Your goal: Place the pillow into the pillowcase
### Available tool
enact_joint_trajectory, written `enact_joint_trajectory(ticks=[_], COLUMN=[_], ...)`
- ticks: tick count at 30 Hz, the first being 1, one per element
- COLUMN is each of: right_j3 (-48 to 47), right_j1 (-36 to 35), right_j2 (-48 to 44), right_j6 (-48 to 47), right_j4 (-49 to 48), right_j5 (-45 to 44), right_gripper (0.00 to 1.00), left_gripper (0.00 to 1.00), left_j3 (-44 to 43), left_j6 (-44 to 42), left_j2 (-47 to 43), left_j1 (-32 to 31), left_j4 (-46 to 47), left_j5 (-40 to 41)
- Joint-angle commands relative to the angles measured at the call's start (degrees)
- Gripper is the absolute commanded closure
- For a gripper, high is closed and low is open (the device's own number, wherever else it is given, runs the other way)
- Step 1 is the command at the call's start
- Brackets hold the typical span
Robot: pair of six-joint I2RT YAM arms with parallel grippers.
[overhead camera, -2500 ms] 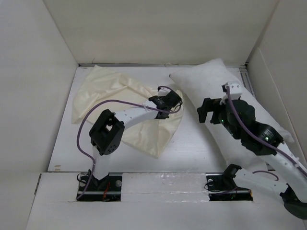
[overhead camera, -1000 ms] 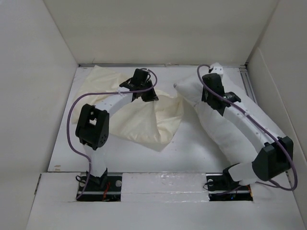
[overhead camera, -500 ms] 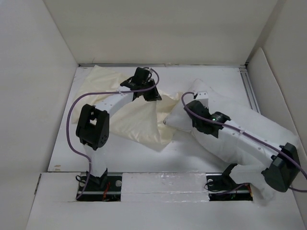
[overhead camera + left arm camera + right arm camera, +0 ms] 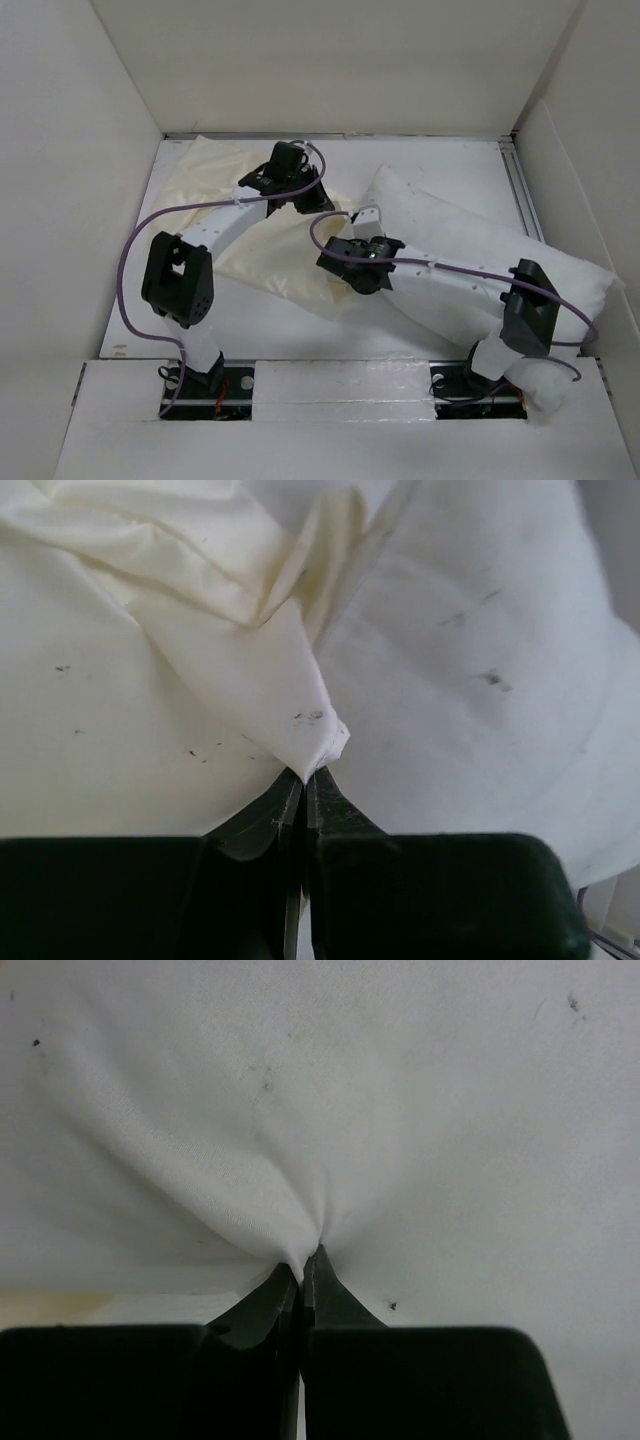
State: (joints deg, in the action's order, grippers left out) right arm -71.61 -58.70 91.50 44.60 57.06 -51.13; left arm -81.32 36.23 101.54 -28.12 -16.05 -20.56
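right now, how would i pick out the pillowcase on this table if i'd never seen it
Look at the far left part of the white table. The pillowcase lies there, flat and wrinkled, with one edge pinched in the left gripper. It is thin and cream-yellow, unlike the plump, whiter pillow to its right.

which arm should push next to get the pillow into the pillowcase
Right, most likely. The right gripper is shut on the pillow, whose end lies against the pillowcase, so it can drive it in. The left gripper is shut on a pillowcase fold and suits holding the case.
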Motion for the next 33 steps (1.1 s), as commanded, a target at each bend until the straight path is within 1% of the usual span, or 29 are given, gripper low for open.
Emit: enact_joint_trajectory(ticks=[1, 2, 4, 7, 9, 11, 15, 17, 19, 20, 21, 24, 27, 28, 31, 32, 33], right_j3=[-7.82, -9.23, -13.7, -16.1, -16.63, -16.63, -16.63, -16.63, -17.15, -17.16, -19.07, -22.07, -25.85, -26.9, -27.53, -25.87, -24.81], right_j1=[-7.99, -9.75, -13.62, -16.79, -16.8, -16.8, -12.42, -10.66, -7.67, -6.62, -4.26, -1.16, -0.63, -1.59, -3.87, -3.88, -4.84], right_j2=[0.96, 1.74, 2.54, 2.54, 2.54, 2.54, 3.68, 4.38, 5.87, 6.4, 7.02, 9.03, 9.57, 9.57, 10.19, 8.88, 5.56], right_j6=[6.89, 9.25, 11.11, 11.12, 11.12, 12.17, 12.97, 12.97, 11.48, 11.48, 11.48, 10.95, 6.66, 5.68, 7.51, 8.04, 9.44], right_j4=[2.87, 6.1, 9.2, 10.71, 10.71, 12.02, 15.97, 15.98, 15.98, 17.46, 18.43, 21.94, 20.74, 20.73, 22.13, 22.13, 22.13], right_j5=[0.43, -0.36, -1.51, -2.22, -2.22, -4.49, -6.08, -6.87, -7.49, -8.36, -9.5, -11.0, -10.48, -9.78, -10.47, -10.48, -10.48], right_gripper=[1.0, 1.0, 1.0, 1.0, 1.0, 1.0, 1.0, 1.0, 1.0, 1.0, 1.0, 1.0, 1.0, 1.0, 1.0, 1.0, 1.0], left_gripper=[1.0, 1.0, 1.0, 1.0, 1.0, 1.0, 1.0, 1.0, 1.0, 1.0, 1.0, 1.0, 1.0, 1.0, 1.0, 1.0, 1.0], left_j3=[-0.5, -0.51, -1.91, -1.91, -1.91, 0.36, 4.14, 4.67, 4.68, 4.68, 4.07, 1.52, -2.17, -3.22, -6.83, -8.49, -9.2], left_j6=[0.42, 0.42, 0.42, 0.42, 0.42, 0.42, -0.1, -0.63, -0.63, -0.63, -1.33, -1.34, -1.34, -1.34, -1.34, -1.34, -1.34], left_j2=[-5.64, -5.65, -6.17, -6.18, -6.7, -6.7, -8.89, -9.42, -9.43, -9.43, -9.43, -9.43, -8.28, -7.68, -6.01, -5.04, -4.51], left_j1=[-0.01, -0.01, -0.01, -0.01, -0.01, -0.01, -0.01, -0.01, -0.01, -0.01, -0.01, -0.01, -0.01, -0.01, -0.01, -0.01, -0.01], left_j4=[1.46, 0.94, 0.41, -0.12, -0.64, -0.65, -0.12, -0.73, -1.43, -2.31, -2.84, -4.94, -6.36, -7.14, -7.85, -8.37, -8.9], left_j5=[-1.42, -1.42, -1.42, -1.42, -1.42, -0.89, 0.25, 2.53, 3.32, 4.2, 4.9, 6.49, 7.02, 7.63, 7.64, 7.64, 7.64])
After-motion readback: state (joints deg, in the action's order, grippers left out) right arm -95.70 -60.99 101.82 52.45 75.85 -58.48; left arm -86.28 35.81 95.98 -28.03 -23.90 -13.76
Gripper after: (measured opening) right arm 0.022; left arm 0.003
